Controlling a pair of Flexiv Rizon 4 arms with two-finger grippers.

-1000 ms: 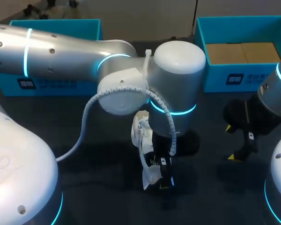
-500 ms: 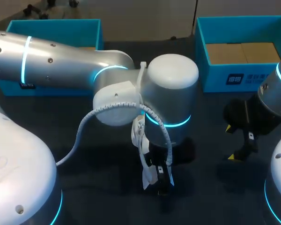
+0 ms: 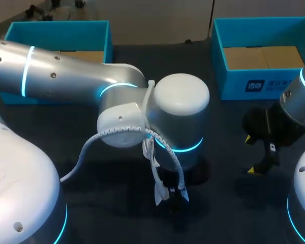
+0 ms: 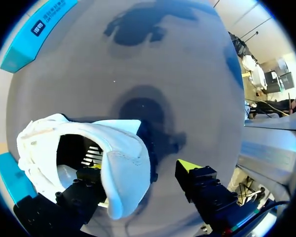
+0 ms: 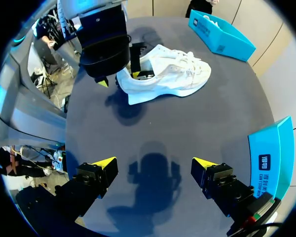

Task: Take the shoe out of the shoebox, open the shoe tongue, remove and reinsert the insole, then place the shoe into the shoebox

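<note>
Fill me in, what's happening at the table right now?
The white shoe is out of its box, lying on the table. The left end effector is open at its heel, one finger inside the opening, the other outside and clear of it. The right end effector hangs open and empty, apart from the shoe.

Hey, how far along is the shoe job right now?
Done: the white shoe is out of the shoebox. In hand: the left gripper, open, has one finger inside the heel opening; the right gripper hangs empty. Left: insole steps, unconfirmed here, and boxing the shoe.
</note>
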